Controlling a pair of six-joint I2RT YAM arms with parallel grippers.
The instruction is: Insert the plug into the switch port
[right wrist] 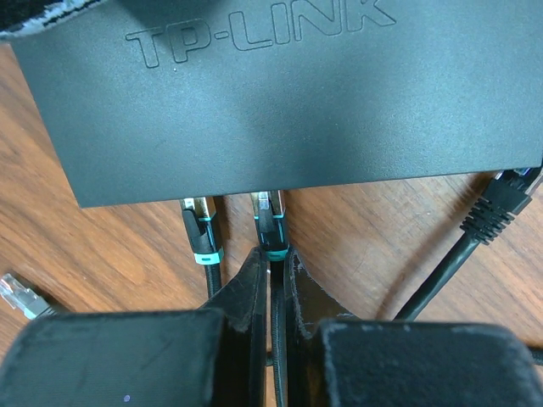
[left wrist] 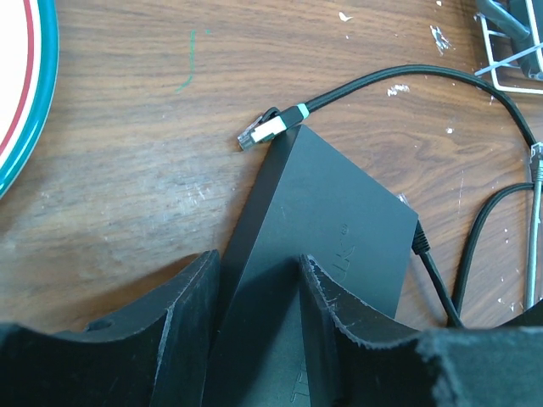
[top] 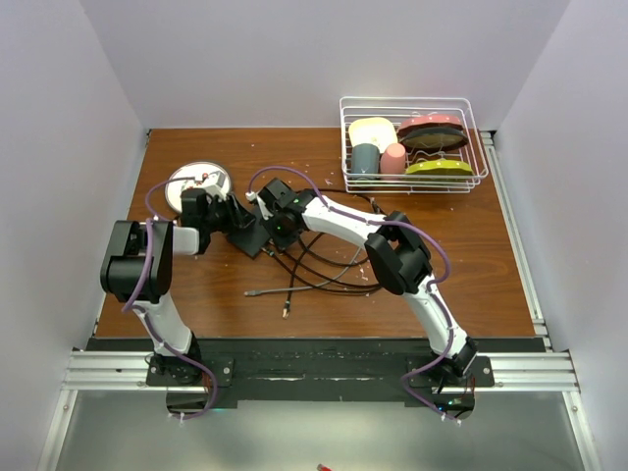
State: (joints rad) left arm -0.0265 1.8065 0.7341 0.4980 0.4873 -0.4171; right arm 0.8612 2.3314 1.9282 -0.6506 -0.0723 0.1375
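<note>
The switch (top: 251,236) is a flat black box on the wooden table, also seen in the left wrist view (left wrist: 331,203) and the right wrist view (right wrist: 280,93). My left gripper (top: 232,217) (left wrist: 259,264) is shut on one end of the switch. My right gripper (top: 269,218) (right wrist: 273,256) is shut on a black cable just behind its plug (right wrist: 270,222). The plug's tip sits at the switch's port edge. A second plug (right wrist: 201,231) sits in the neighbouring port.
A loose plug (left wrist: 259,131) (right wrist: 17,292) lies beside the switch corner. Another cable end (right wrist: 501,199) lies at the right. Tangled black cables (top: 314,263) lie in front of the switch. A white plate (top: 188,181) sits far left. A wire dish rack (top: 412,147) stands back right.
</note>
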